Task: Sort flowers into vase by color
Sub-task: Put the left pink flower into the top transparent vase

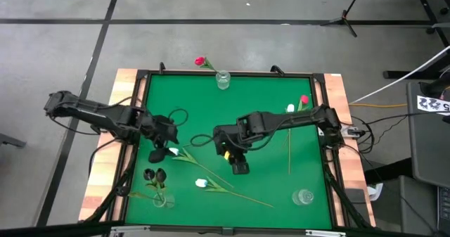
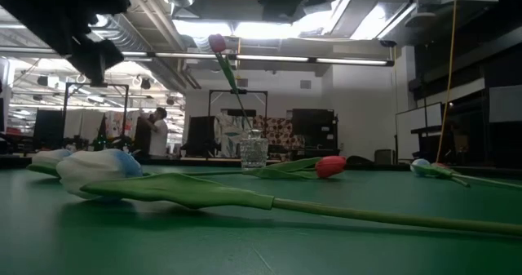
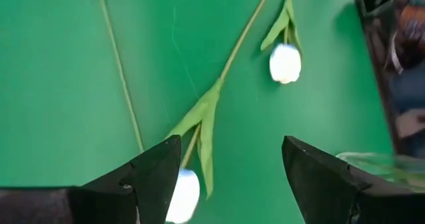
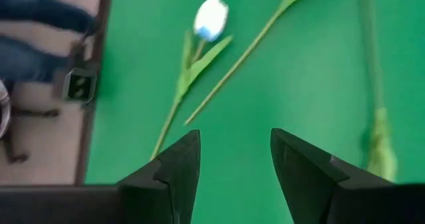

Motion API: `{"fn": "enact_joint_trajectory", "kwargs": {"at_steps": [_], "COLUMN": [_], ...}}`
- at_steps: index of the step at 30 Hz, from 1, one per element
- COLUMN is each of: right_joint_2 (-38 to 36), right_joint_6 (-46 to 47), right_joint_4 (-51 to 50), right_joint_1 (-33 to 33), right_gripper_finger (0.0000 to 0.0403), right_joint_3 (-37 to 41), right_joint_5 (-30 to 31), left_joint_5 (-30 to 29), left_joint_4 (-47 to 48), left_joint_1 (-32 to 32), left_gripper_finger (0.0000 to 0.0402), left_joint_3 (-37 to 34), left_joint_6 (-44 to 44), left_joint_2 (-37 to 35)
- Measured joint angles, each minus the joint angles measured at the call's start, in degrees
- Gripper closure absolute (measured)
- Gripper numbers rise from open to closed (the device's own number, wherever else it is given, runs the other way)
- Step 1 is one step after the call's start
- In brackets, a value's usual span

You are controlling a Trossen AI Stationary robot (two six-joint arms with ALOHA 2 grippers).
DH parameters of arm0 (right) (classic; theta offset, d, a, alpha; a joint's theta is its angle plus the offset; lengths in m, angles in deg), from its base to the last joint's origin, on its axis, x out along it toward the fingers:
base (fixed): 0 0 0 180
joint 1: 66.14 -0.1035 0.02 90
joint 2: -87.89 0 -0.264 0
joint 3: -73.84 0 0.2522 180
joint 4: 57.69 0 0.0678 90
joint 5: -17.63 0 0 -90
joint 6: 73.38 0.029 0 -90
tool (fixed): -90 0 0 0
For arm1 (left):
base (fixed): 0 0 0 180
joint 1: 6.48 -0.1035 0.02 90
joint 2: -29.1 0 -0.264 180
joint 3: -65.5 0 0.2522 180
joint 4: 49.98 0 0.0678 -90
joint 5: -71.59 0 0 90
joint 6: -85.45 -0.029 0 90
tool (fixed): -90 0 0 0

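Observation:
Two white tulips lie flat on the green table. One has its head (image 1: 173,151) at the left, the other (image 1: 202,183) lies nearer the front, its stem running right. My left gripper (image 1: 169,143) hovers open over the first; that head (image 3: 183,195) shows beside one finger. My right gripper (image 1: 240,168) is open and empty above the table's middle, with a white tulip (image 4: 211,16) ahead of it. A red tulip (image 1: 200,61) stands in the far vase (image 1: 223,79). Two dark tulips (image 1: 153,175) stand in the near-left vase (image 1: 162,199). A white (image 1: 290,108) and a red tulip (image 1: 304,100) lie at the right.
An empty glass vase (image 1: 303,196) stands at the near right. The table has a raised dark frame (image 1: 140,89) on all sides. Cables loop above the mat between the arms (image 1: 204,140). People stand in the room beyond (image 2: 155,132).

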Motion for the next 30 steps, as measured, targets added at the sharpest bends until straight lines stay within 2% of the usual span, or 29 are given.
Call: {"fn": "enact_joint_trajectory", "kwargs": {"at_steps": [3, 5, 10, 12, 16, 21, 24, 30], "right_joint_2": [-2.18, -5.3, -13.36, -14.57, -13.62, -13.36, -11.4, -6.09], "right_joint_6": [-0.75, -0.8, -0.87, -0.35, -0.45, -3.9, -5.46, -10.31], "right_joint_4": [-2.17, -2.88, 12.41, 18.33, 28.03, 36.25, 39.15, 42.25], "right_joint_1": [0.12, 0.32, 2.57, 4.26, 7.73, 12.06, 13.86, 14.45], "right_gripper_finger": [0.0219, 0.0219, 0.0219, 0.0219, 0.0219, 0.0219, 0.0219, 0.0219], "right_joint_3": [1.3, 3.71, 14.85, 20.03, 28.51, 34.38, 35.76, 35.76], "right_joint_5": [-1.2, 0.41, 10.61, 11.74, 7.68, 6.35, 2.18, 0.9], "left_joint_5": [-0.21, -0.34, -0.91, -0.88, -0.76, -0.68, -0.65, -0.57], "left_joint_4": [-2.09, -2.77, -4.65, -4.66, -4.75, -5.49, -7.48, -8.16], "left_joint_1": [-0.03, -0.39, -1.86, -2.79, -4.7, -6.81, -7.73, -9.25], "left_gripper_finger": [0.0144, 0.0144, 0.0144, 0.0144, 0.0144, 0.0144, 0.0144, 0.0144], "left_joint_3": [0.0, 0.0, 0.0, 0.0, 0.0, 0.0, 0.0, 0.0], "left_joint_6": [-2.67, -3.53, -4.02, -3.87, -3.41, -2.71, -2.47, -1.34], "left_joint_2": [3.29, 4.9, 6.41, 6.12, 4.81, 4.46, 4.62, 4.62]}}
